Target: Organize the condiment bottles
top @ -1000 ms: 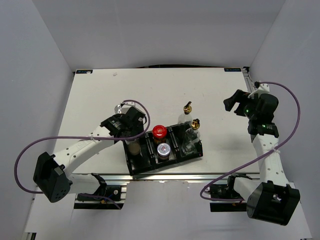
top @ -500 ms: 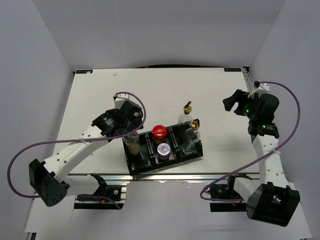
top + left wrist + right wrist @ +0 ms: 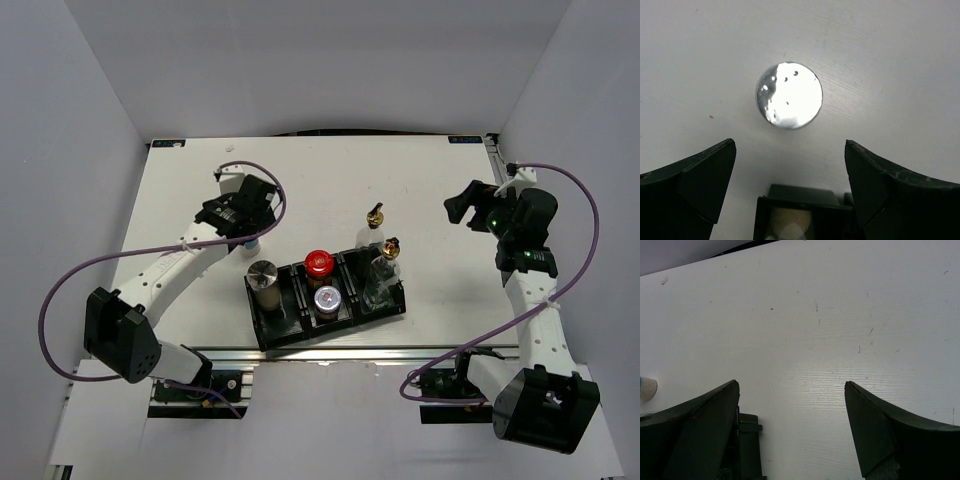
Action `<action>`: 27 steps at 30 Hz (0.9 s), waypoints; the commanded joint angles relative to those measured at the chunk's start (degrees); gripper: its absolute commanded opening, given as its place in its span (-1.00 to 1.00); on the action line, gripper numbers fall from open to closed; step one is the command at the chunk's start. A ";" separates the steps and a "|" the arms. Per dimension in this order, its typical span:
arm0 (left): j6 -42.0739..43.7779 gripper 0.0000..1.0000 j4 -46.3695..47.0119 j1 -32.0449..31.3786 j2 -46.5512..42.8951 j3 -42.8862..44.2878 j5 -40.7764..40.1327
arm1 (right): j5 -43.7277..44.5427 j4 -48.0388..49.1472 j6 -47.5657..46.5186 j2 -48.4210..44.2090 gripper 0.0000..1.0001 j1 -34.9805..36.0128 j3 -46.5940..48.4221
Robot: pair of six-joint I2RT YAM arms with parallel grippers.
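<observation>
The silver-lidded shaker [image 3: 789,95] stands upright on the table, just beyond the far left corner of the tray [image 3: 290,340], straight below the nearer left gripper [image 3: 790,146], whose jaws stand wide apart and hold nothing

Lab: robot bench [image 3: 320,180], white enclosure walls [image 3: 90,100]

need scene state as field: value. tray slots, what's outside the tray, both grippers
holder: black tray, three compartments
left compartment: left shaker, silver lid
middle compartment: red-lidded jar at back, front shaker
right compartment: two bottles, clear glass, gold pourers
outside tray: loose shaker on table
left gripper: open, above loose shaker, not touching
right gripper: open, over table, holding nothing
</observation>
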 commanded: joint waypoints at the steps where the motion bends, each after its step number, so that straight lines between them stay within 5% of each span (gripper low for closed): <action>1: 0.69 0.96 4.26 2.43 -0.29 -1.61 0.64 | -0.64 2.53 -0.91 -0.72 0.79 -0.21 -0.31; 7: 2.10 0.96 12.18 7.79 4.45 -4.61 8.72 | -1.52 3.15 -1.17 -0.72 0.79 -0.21 -0.49; 15: 4.12 0.78 13.07 8.76 10.43 -0.84 4.35 | -2.13 3.59 -0.91 -0.63 0.79 -0.21 -0.75; 18: 4.47 0.18 10.17 8.76 12.36 2.15 4.25 | -2.40 3.94 -0.74 -0.72 0.79 -0.21 -0.93; 19: 4.56 -0.18 9.99 8.76 12.37 2.33 4.60 | -2.57 3.94 -0.74 -0.72 0.79 -0.21 -0.93; 23: 6.49 -0.62 9.81 8.67 8.34 3.65 3.56 | -2.58 3.94 -0.74 -0.37 0.79 -0.21 -0.84; 27: 10.44 -0.78 9.62 8.50 4.39 9.71 11.50 | -3.01 3.94 -0.65 -0.10 0.79 -0.21 -0.93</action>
